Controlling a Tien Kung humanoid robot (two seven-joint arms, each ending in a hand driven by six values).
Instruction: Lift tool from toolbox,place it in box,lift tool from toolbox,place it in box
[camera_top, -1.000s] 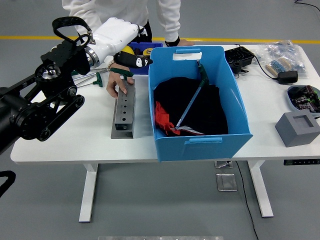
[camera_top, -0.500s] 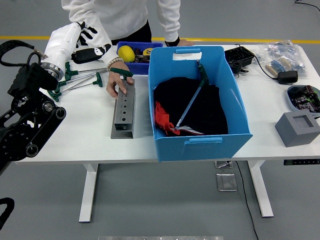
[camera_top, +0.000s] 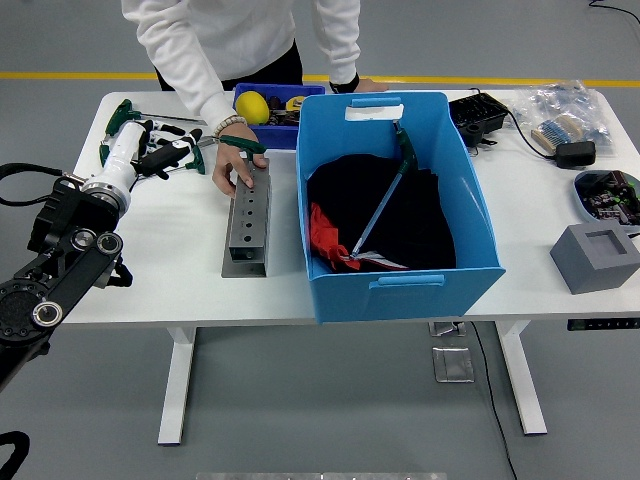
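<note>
A large blue box (camera_top: 395, 285) stands mid-table with black and red cloth inside. A green-handled tool (camera_top: 386, 195) with a blue shaft lies across the cloth. Left of the box lies a grey metal tool block (camera_top: 247, 232) with a row of holes; a person's hand (camera_top: 235, 168) presses on its far end. Several green T-handle tools (camera_top: 118, 112) lie at the table's far left. My left hand (camera_top: 160, 155) is low over them, fingers stretched toward the right and holding nothing that shows. The right arm is out of view.
A small blue bin (camera_top: 290, 100) holding a yellow object (camera_top: 252, 105) sits behind the block. At the right are a black device (camera_top: 478, 115), a plastic bag (camera_top: 565, 108), a round parts tray (camera_top: 608, 192) and a grey cube (camera_top: 595, 258). The person stands at the far side.
My left arm has swung back from beside the blue box to the left and dropped, so the hand is now low over the green tools. The person's hand has stayed on the block.
</note>
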